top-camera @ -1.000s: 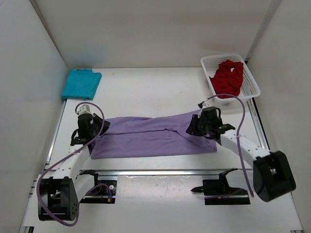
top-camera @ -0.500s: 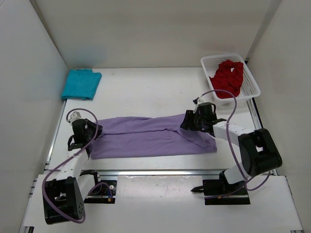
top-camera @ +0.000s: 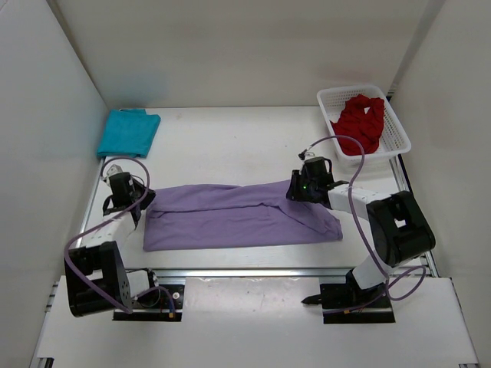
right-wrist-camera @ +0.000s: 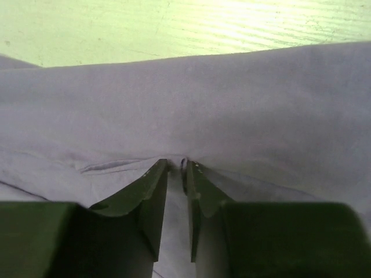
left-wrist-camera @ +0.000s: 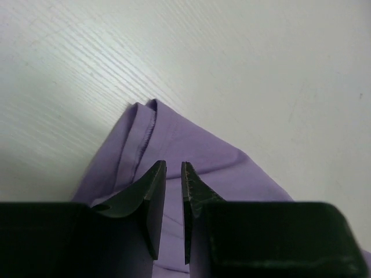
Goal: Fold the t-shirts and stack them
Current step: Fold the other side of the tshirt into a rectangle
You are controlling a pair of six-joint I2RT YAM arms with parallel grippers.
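The lavender t-shirt lies folded into a long band across the near half of the table. My right gripper sits on its upper right edge. In the right wrist view that gripper is shut on a small ridge of the lavender cloth. My left gripper hovers at the band's left end. Its jaws stand a narrow gap apart over the cloth, with nothing pinched and the shirt's corner just ahead. The teal t-shirt lies folded at the far left. The red t-shirt is crumpled in the basket.
The white mesh basket stands at the far right corner. White walls close in the table on the left, right and back. A metal rail runs along the near edge, just below the lavender shirt.
My left gripper has drawn back to the left and farther away, off the shirt's left edge. My right gripper moved up-left along the shirt's top edge and now pinches cloth there.
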